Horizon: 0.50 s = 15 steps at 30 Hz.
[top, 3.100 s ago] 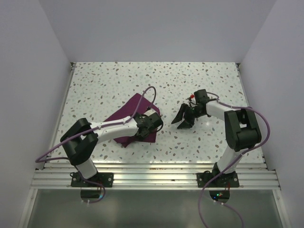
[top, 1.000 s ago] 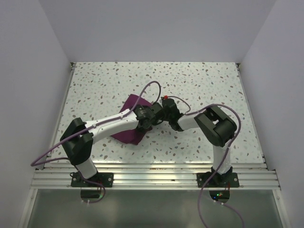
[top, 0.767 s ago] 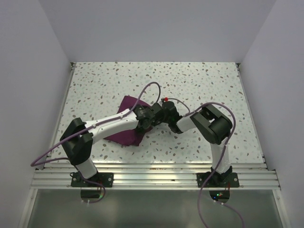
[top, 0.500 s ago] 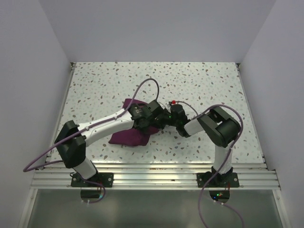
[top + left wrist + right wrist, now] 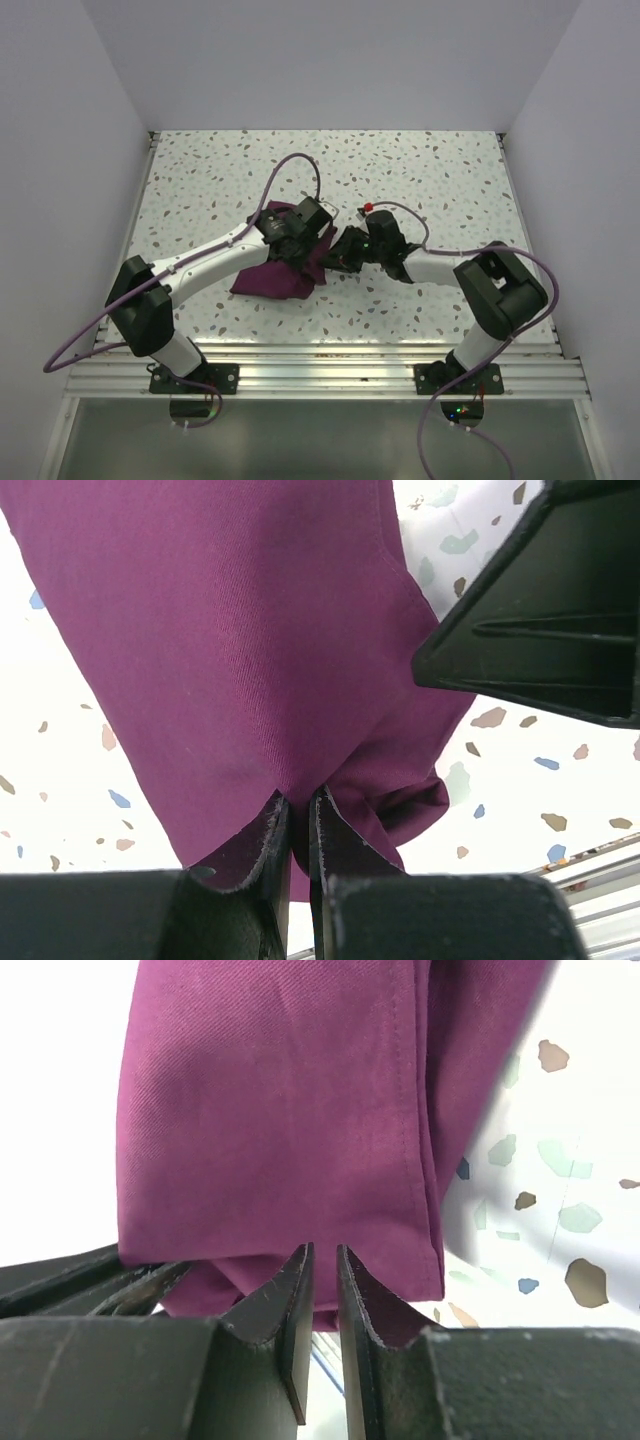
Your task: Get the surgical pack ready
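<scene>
The left gripper (image 5: 300, 250) has lifted from low on the table (image 5: 430, 170) to a raised spot just left of the table's middle. It has drawn the right end of the purple cloth (image 5: 272, 280) up with it. The cloth lay flat a few seconds ago. Now it hangs bunched from that gripper, its left part resting on the table left of the middle. The right gripper (image 5: 345, 255) stood half open, a little right of the middle. It has since crossed over and narrowed, and it now meets the cloth's raised end. I judge this to be a two-handed lift or a handover for a fold, so the pack is far from ready.

The left arm reaches from its base diagonally toward the middle, wrist bent over. In its wrist view the left gripper (image 5: 298, 805) is nearly closed, and the cloth (image 5: 250, 630) puckers into the pinch, so it holds the fabric. The right gripper's dark finger (image 5: 540, 630) shows just beside it.

The right arm lies low and stretched toward the middle, elbow out to the right. In its own view the right gripper (image 5: 320, 1255) shows only a thin slit between the fingers. The cloth's (image 5: 270, 1110) stitched edge hangs right at the tips. I cannot tell whether fabric sits inside the slit.
</scene>
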Motion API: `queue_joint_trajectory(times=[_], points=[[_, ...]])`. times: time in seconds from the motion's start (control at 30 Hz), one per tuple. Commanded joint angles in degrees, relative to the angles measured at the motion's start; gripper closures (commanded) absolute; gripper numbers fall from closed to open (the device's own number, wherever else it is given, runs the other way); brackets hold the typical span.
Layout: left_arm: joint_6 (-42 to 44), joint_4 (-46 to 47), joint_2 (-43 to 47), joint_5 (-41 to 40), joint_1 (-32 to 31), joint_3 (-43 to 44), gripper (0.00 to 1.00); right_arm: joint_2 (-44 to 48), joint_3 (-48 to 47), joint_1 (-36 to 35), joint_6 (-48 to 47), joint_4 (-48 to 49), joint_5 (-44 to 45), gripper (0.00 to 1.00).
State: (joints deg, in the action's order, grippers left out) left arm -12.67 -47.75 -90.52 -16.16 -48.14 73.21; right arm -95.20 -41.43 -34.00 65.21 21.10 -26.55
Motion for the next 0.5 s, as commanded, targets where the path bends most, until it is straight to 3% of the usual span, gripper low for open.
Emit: queue_joint_trajectory(times=[0.0, 0.2, 0.47], points=[[1.2, 4.1, 1.6, 2.2, 0.1, 0.0, 1.0, -0.7, -3.2, -0.3, -3.5, -3.2, -0.4, 0.81], [1.4, 4.2, 1.7, 4.4, 0.1, 0.1, 1.0, -8.9, -8.2, -5.4, -0.8, 1.9, 1.0, 0.84], [2.0, 6.6, 3.2, 9.2, 0.1, -0.2, 1.0, -20.0, -10.3, -9.3, 8.9, 27.2, 5.2, 0.92]])
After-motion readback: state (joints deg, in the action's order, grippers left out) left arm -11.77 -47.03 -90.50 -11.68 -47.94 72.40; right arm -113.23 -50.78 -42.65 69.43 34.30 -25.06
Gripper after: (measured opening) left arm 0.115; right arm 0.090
